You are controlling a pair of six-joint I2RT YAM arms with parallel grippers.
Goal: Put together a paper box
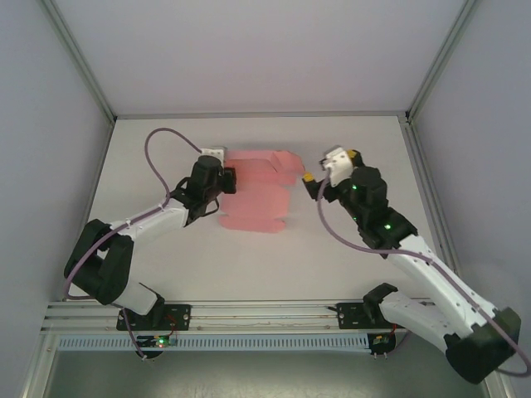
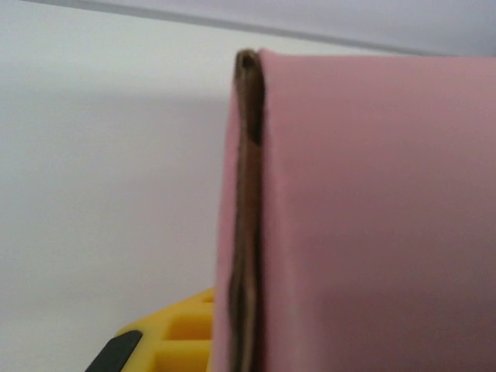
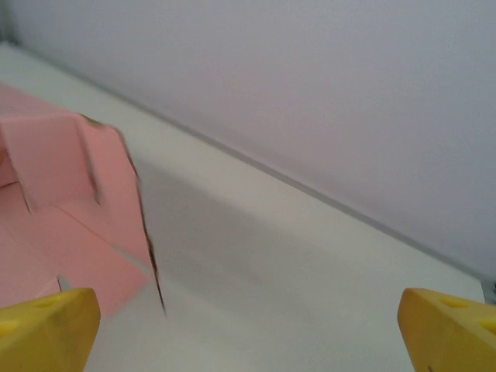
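The paper box [image 1: 257,199] is a pink die-cut card lying mostly flat in the middle of the white table, with flaps raised at its far right corner. My left gripper [image 1: 226,177] is shut on the card's left edge. In the left wrist view the doubled pink edge [image 2: 248,232] stands upright close to the lens, with one yellow finger [image 2: 174,333] beside it. My right gripper [image 1: 330,165] hovers just right of the card, open and holding nothing. Its yellow fingertips [image 3: 46,325] stand wide apart, with the raised pink flap [image 3: 70,194] to their left.
The white table [image 1: 348,257] is ringed by pale enclosure walls [image 1: 249,50] with metal frame posts. Bare tabletop lies in front of the card and to its right. Both arm bases sit on the rail at the near edge [image 1: 265,315].
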